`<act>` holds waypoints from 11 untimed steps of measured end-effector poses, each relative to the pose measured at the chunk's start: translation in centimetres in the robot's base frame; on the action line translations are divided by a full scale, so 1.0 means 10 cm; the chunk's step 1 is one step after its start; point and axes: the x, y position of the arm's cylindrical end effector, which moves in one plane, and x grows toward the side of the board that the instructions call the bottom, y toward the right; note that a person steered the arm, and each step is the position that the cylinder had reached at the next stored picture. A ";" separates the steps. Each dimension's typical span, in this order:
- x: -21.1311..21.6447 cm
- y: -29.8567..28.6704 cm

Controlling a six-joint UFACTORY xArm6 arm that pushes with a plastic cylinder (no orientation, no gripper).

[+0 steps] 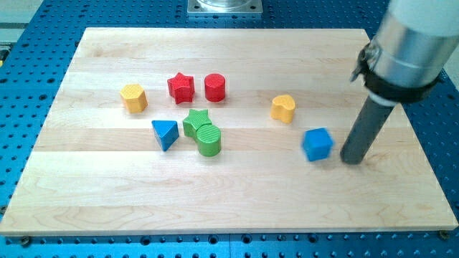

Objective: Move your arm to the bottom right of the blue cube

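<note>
Wooden board (237, 208) on blue perforated bench. My tip (352, 159), a bare rod with no claw to open or close, sat just right of the blue cube (317, 144), level with it, not touching. Target spot was slightly nearer.

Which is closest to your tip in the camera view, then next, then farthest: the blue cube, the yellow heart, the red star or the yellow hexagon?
From my tip, nearest first:
1. Blue cube, just to the tip's left.
2. Yellow heart, up and left of the cube.
3. Red star, toward the view's top, left of middle.
4. Yellow hexagon, farthest left.
</note>
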 end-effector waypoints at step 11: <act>0.51 -1.81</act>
